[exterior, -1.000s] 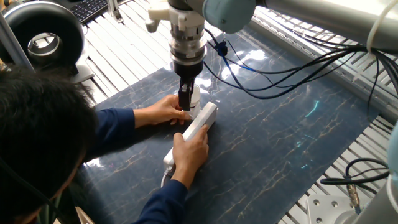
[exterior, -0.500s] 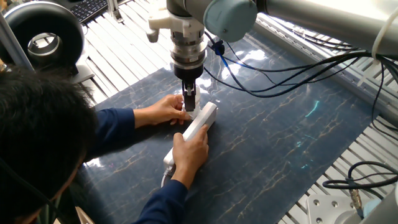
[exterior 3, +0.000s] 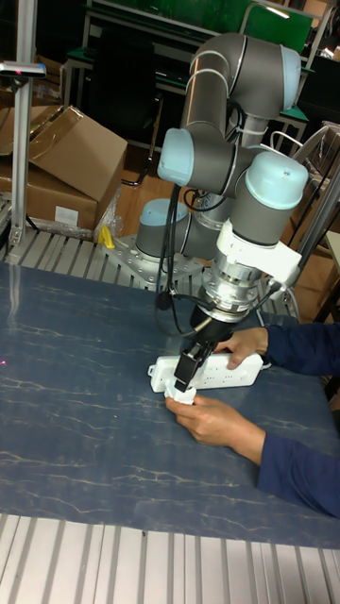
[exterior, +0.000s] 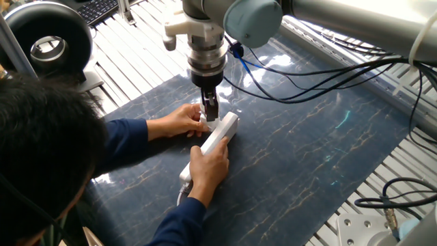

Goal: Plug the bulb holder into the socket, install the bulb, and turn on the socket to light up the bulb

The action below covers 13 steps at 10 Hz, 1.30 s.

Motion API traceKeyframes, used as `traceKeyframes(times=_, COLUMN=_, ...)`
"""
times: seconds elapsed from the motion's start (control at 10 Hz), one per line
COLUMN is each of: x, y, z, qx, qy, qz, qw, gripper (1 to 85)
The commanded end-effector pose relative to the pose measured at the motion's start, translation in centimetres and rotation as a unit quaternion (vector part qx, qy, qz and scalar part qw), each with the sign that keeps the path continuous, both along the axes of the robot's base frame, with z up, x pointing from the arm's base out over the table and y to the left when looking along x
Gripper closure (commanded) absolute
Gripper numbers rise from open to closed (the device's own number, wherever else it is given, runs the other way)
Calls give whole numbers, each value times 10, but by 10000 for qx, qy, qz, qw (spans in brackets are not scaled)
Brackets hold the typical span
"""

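Observation:
The socket (exterior: pixel 221 132) is a long white power strip lying on the blue marbled mat (exterior: pixel 307 143); it also shows in the tall fixed view (exterior 3: pixel 227 370). One of a person's hands (exterior: pixel 207 168) holds it, the other holds the bulb holder. My gripper (exterior: pixel 209 115) points straight down over the strip's far end. A small white piece, the bulb holder (exterior 3: pixel 178 390), sits at my gripper (exterior 3: pixel 183 379) tips, touching the strip end, with the person's fingers (exterior 3: pixel 210 415) right beside it. The bulb is between my gripper's fingers, partly hidden by them.
The person's head and blue sleeve (exterior: pixel 130 140) fill the lower left. A black round device (exterior: pixel 48 41) stands at the back left. Black cables (exterior: pixel 307 75) hang across the mat's far side. Cardboard boxes (exterior 3: pixel 66 160) sit behind the table.
My gripper has turned about its axis; the white piece seen beside the fingers a second ago is now mostly hidden. The hands and strip have stayed put.

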<state>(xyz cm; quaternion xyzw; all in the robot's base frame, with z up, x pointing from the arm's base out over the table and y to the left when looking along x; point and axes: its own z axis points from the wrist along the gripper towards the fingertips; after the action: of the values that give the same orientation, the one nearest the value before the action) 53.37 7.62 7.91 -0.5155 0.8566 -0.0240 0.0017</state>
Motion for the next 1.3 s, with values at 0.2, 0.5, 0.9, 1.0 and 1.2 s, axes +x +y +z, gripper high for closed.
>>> traceKeyframes(times=0.2, x=5, y=5, z=1, qx=103, qy=-88, qz=107, qw=9999, gripper=467)
traceKeyframes(times=0.5, x=5, y=2, z=-1, qx=-9, qy=-128, qz=-449, qw=9989, gripper=847)
traceKeyframes(times=0.9, x=-15, y=16, z=-3, qx=201, qy=240, qz=-1967, qw=9800, gripper=847)
traceKeyframes(times=1.0, x=-21, y=22, z=-3, qx=285, qy=365, qz=-2422, qw=9691, gripper=847)
traceKeyframes(times=1.2, x=-29, y=29, z=-2, qx=351, qy=551, qz=-3167, qw=9463, gripper=847)
